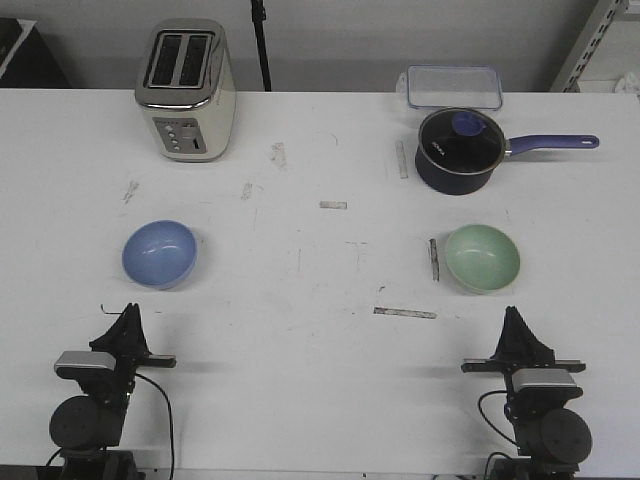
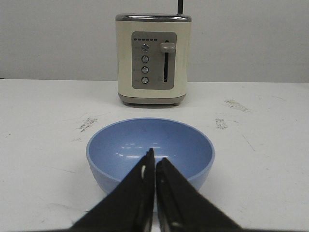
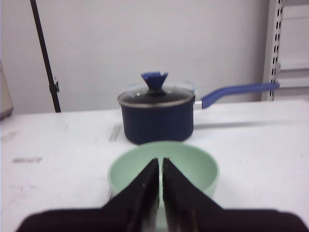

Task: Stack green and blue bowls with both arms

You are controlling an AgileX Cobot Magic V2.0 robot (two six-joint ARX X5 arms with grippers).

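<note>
The light blue bowl (image 1: 160, 253) sits upright on the left of the white table (image 1: 320, 300), and the pale green bowl (image 1: 482, 258) sits upright on the right, far apart from it. My left gripper (image 1: 129, 311) rests near the table's front edge, just short of the blue bowl (image 2: 125, 145). Its tips (image 2: 155, 154) are shut with nothing between them. My right gripper (image 1: 511, 314) is likewise just short of the green bowl (image 3: 193, 166). Its tips (image 3: 160, 161) are pressed nearly together and hold nothing. Both bowls are empty.
A cream toaster (image 1: 187, 90) stands at the back left, beyond the blue bowl. A dark navy saucepan (image 1: 458, 150) with a glass lid and purple handle sits behind the green bowl. A clear plastic container (image 1: 453, 86) lies behind the saucepan. Tape marks dot the table.
</note>
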